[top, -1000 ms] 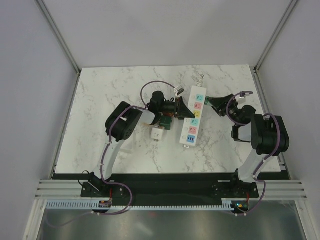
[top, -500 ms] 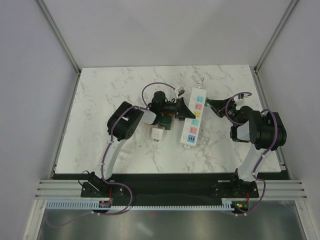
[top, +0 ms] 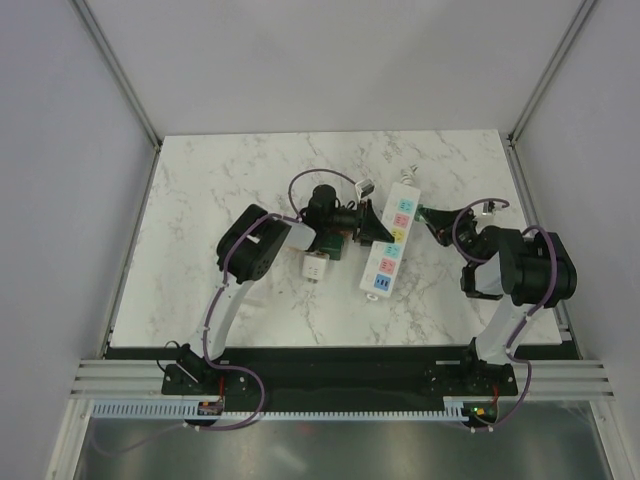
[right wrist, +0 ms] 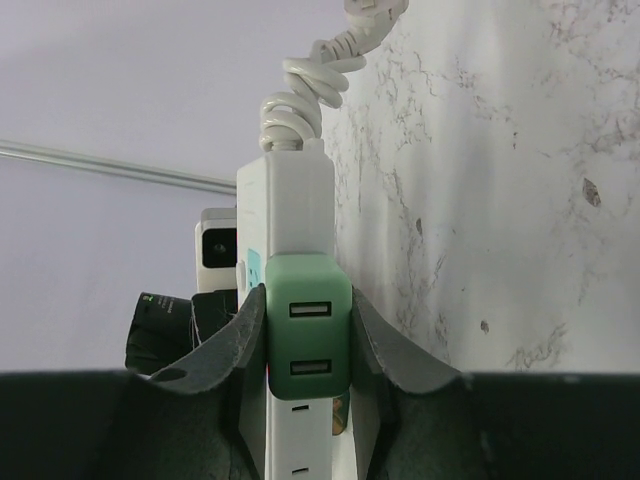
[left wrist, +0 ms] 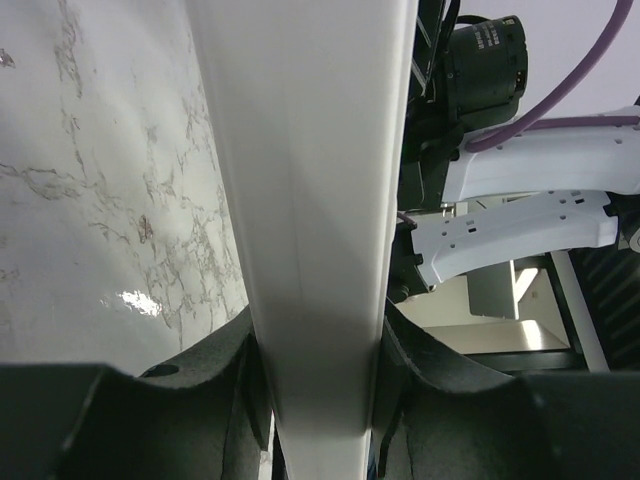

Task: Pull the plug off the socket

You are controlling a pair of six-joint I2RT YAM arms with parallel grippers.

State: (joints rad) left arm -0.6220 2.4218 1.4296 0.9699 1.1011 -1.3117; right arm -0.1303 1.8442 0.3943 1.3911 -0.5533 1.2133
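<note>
I am seeing the mint-green cube plug (right wrist: 308, 340), its two USB slots facing the right wrist camera, sitting plugged into the long white plastic power strip (top: 388, 250) with pastel outlet squares, near the strip's cord end. The right gripper (right wrist: 308, 300) is squeezing that plug, one black finger pressing on each side. The left gripper (left wrist: 318, 330) is clamping the strip's body from the opposite side. The strip is being held at a slant above the white marble table (top: 220, 200), with its coiled white cord (right wrist: 300, 95) curling off the far end. A small white cube charger (top: 316, 267) is resting left of the strip, apart from it.
</note>
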